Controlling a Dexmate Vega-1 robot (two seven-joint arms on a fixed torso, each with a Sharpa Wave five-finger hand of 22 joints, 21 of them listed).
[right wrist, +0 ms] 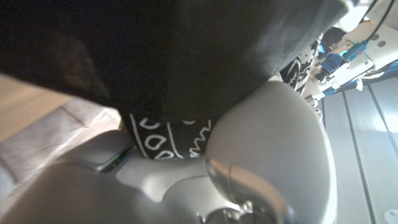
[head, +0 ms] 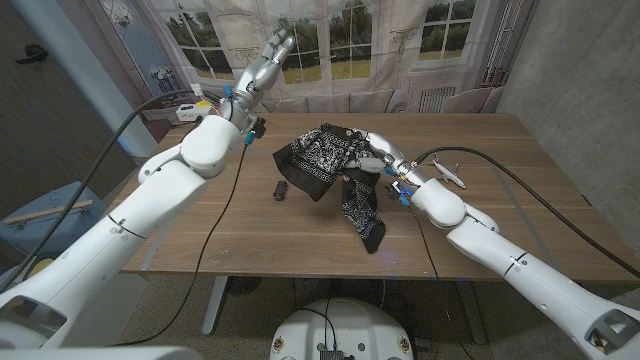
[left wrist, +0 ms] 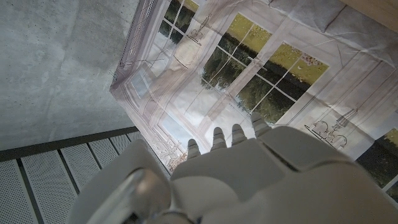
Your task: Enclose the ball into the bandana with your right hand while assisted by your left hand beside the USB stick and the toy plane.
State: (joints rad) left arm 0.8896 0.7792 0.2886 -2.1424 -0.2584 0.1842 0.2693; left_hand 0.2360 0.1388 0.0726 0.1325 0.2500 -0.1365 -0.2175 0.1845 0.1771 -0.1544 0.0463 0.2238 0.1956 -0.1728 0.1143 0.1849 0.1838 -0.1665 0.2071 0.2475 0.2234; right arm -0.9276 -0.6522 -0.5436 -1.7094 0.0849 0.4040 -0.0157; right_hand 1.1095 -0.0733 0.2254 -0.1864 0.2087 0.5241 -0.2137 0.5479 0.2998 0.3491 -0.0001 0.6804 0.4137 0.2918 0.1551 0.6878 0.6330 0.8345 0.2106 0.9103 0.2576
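Observation:
The black bandana (head: 318,152) with white paisley print is bunched up over the middle of the table, and one corner trails toward the front edge. My right hand (head: 378,160) grips its right side, and the cloth (right wrist: 168,140) drapes over the fingers in the right wrist view. The ball is hidden. A small dark USB stick (head: 281,190) lies just left of the bandana. The white toy plane (head: 449,174) sits to the right, behind my right forearm. My left hand (head: 274,48) is raised high above the table's far left, fingers extended toward the backdrop, holding nothing; its back (left wrist: 249,168) faces the wrist camera.
A white object (head: 186,109) with cables sits at the table's far left corner. Black cables run along both arms over the wooden table (head: 500,150). A printed window backdrop hangs behind the table.

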